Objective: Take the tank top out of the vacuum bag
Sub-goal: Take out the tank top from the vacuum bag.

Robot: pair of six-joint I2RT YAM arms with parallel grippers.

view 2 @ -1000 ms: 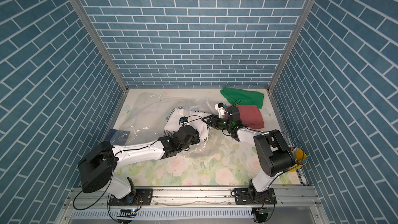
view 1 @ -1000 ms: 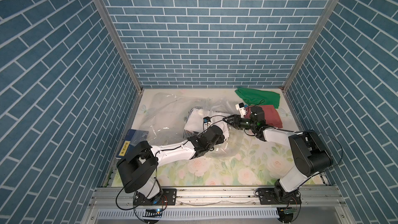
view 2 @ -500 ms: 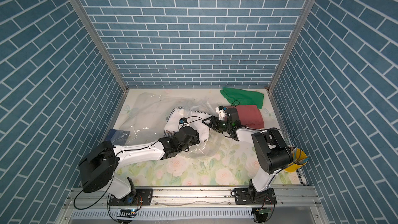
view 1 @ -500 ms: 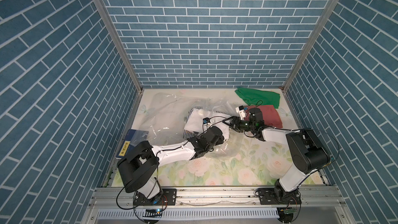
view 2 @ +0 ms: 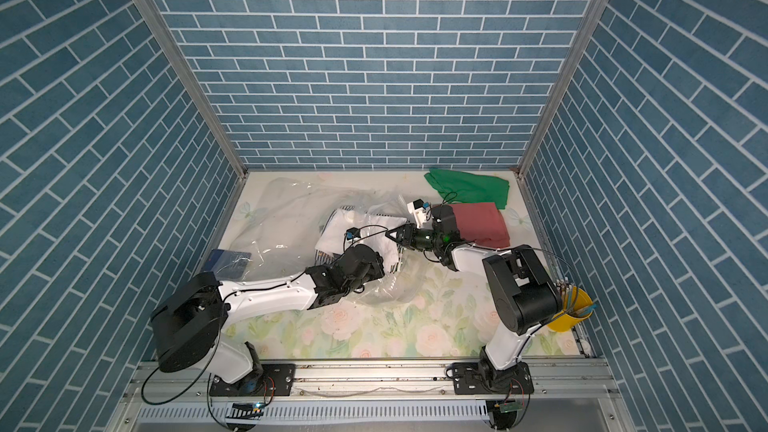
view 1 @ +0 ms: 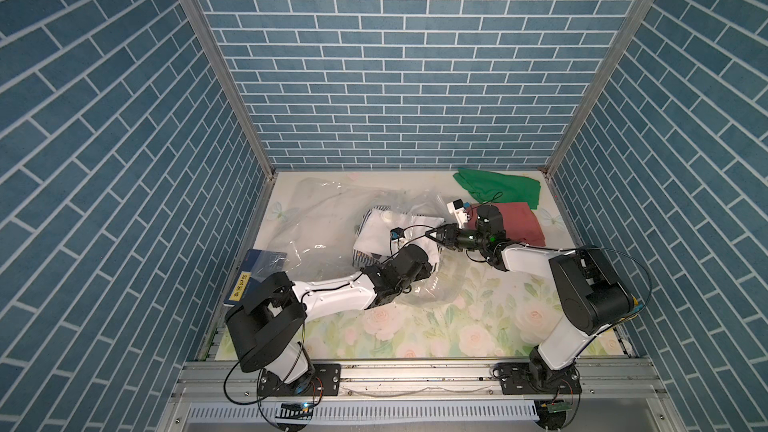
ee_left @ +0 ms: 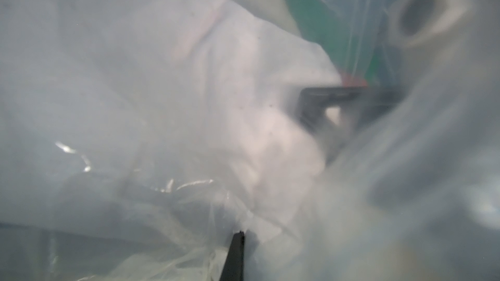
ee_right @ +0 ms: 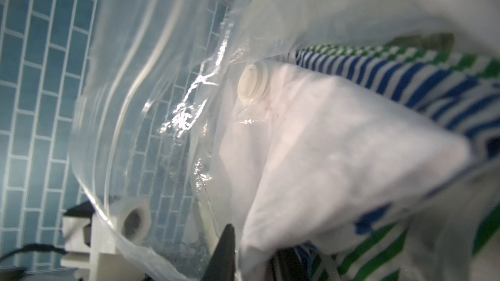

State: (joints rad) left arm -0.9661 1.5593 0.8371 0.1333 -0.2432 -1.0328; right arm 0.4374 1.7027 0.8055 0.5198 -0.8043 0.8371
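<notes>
The vacuum bag lies crumpled across the middle and left of the table, its round white valve resting over a folded white garment. I take that garment for the tank top; it lies inside the bag on a blue-and-green striped garment. My right gripper reaches into the bag's mouth and is closing at the tank top's near corner. Both of its fingers show, one partly behind the cloth. My left gripper is shut on a fold of the bag's plastic just in front of the garment. In both top views its wrist hides its fingers.
A green cloth and a dark red cloth lie at the back right, close behind the right wrist. A blue packet sits under the bag's left edge. A yellow cup stands at the right wall. Brick walls close in three sides.
The right gripper's jaws were open before and are now closing at the white garment's corner, after edging slightly left. The left arm and the bag have stayed where they were.
</notes>
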